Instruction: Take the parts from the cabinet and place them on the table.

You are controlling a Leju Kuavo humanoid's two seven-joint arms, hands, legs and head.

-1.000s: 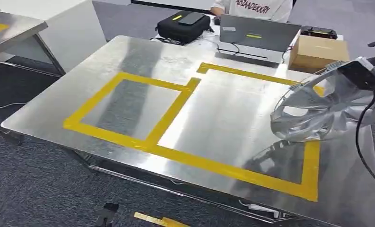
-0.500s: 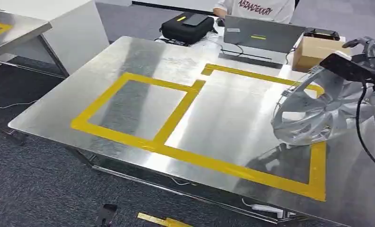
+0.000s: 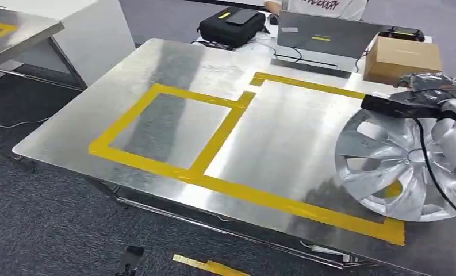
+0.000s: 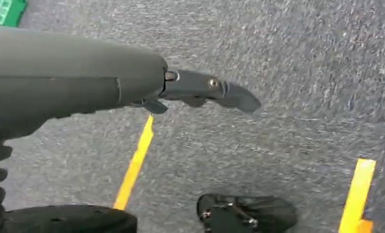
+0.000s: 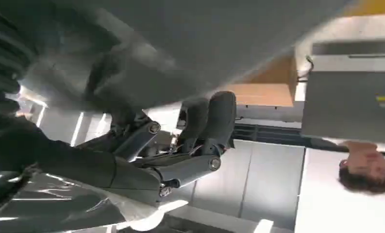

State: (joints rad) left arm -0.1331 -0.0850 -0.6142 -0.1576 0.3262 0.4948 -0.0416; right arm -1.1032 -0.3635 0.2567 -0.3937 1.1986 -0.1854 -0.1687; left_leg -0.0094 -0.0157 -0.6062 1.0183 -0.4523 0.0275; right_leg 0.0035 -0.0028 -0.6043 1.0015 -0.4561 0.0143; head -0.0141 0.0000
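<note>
**Right hand grips wheel cover at table's right end**

Right hand (image 3: 432,86) grips the upper rim of the silver wheel cover (image 3: 398,167), fingers (image 5: 207,121) curled over the edge. Cover hangs below the hand, tilted, face toward the camera, over the yellow tape (image 3: 242,192) on the steel table (image 3: 283,132); contact with the table cannot be told. Left hand (image 4: 200,92) hangs over carpet, holding nothing, fingers extended.

Shirt (image 3: 328,6) print cut off at frame edge, unreadable; no other legible txt.
</note>
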